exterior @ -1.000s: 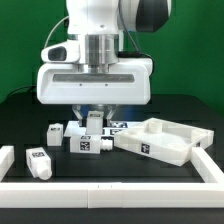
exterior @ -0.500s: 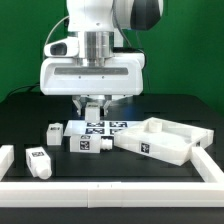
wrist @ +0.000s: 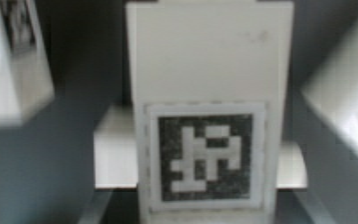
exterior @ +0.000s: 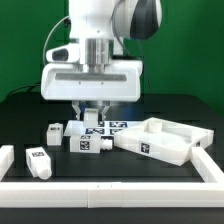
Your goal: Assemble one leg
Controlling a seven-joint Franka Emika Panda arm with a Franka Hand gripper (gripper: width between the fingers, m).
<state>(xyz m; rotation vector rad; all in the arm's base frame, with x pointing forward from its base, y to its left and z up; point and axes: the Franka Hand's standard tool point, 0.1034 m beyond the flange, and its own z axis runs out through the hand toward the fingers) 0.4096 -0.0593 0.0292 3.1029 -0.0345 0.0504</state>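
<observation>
My gripper (exterior: 92,116) is shut on a white leg (exterior: 93,113) and holds it level a little above the marker board (exterior: 108,127). In the wrist view the held leg (wrist: 202,110) fills the middle, its tag facing the camera, with my gripper (wrist: 202,200) closed on its sides. Three more legs rest on the table: one (exterior: 52,131) at the exterior view's left, one (exterior: 88,143) in front of the marker board, and one (exterior: 38,161) near the front left.
A large flat white panel with recesses (exterior: 165,140) lies at the exterior view's right. A white rail (exterior: 110,190) runs along the table's front, with a short white block (exterior: 5,157) at the left edge.
My gripper has moved away from the exterior camera, carrying the leg with it. The other legs and the panel have not moved.
</observation>
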